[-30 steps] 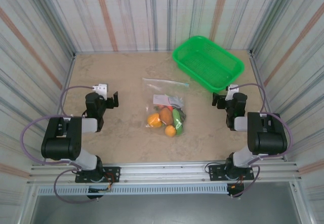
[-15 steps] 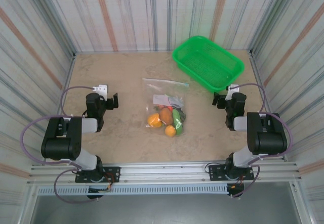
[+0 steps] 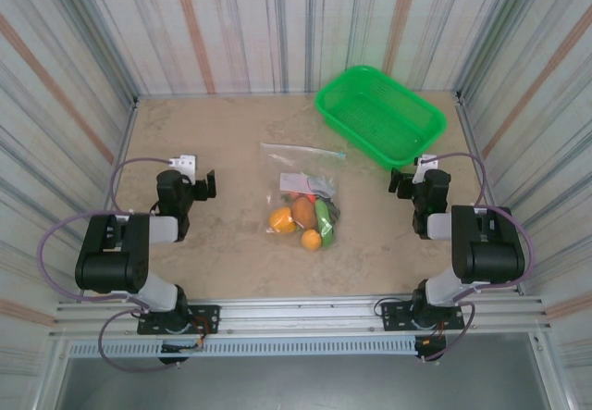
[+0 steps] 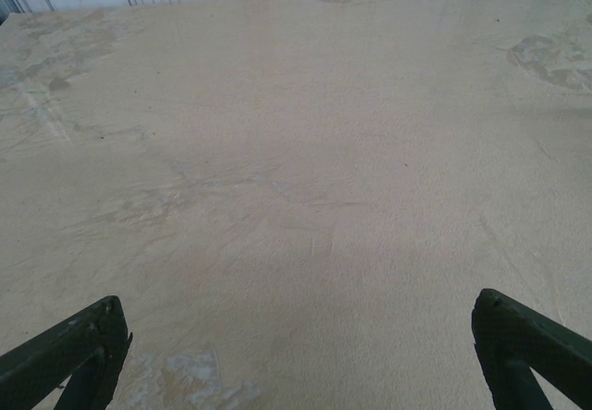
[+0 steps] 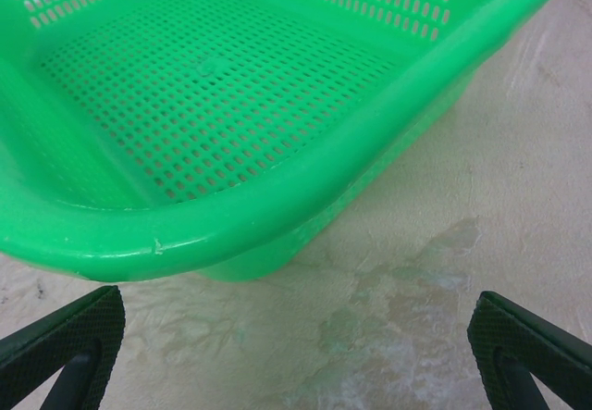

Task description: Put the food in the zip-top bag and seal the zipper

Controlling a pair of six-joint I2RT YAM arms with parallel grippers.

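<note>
The clear zip-top bag point(image 3: 301, 167) lies flat mid-table, its pale zipper point(image 3: 303, 149) along the far edge. The food is heaped at the bag's near end: an orange point(image 3: 282, 219), a brown potato point(image 3: 303, 210), a green cucumber point(image 3: 324, 217), a small yellow-orange fruit point(image 3: 312, 240), a bit of red fruit point(image 3: 294, 196). It lies inside the bag. My left gripper point(image 3: 185, 184) point(image 4: 298, 310) stands open over bare table, left of the bag. My right gripper point(image 3: 421, 181) point(image 5: 296, 304) is open too, right of the bag, just before the basket.
A green mesh basket point(image 3: 379, 114) point(image 5: 231, 105) sits at the back right, its near rim close in front of my right gripper. Striped walls point(image 3: 277, 21) enclose the table on three sides. Bare tabletop point(image 4: 305, 151) lies ahead of the left gripper.
</note>
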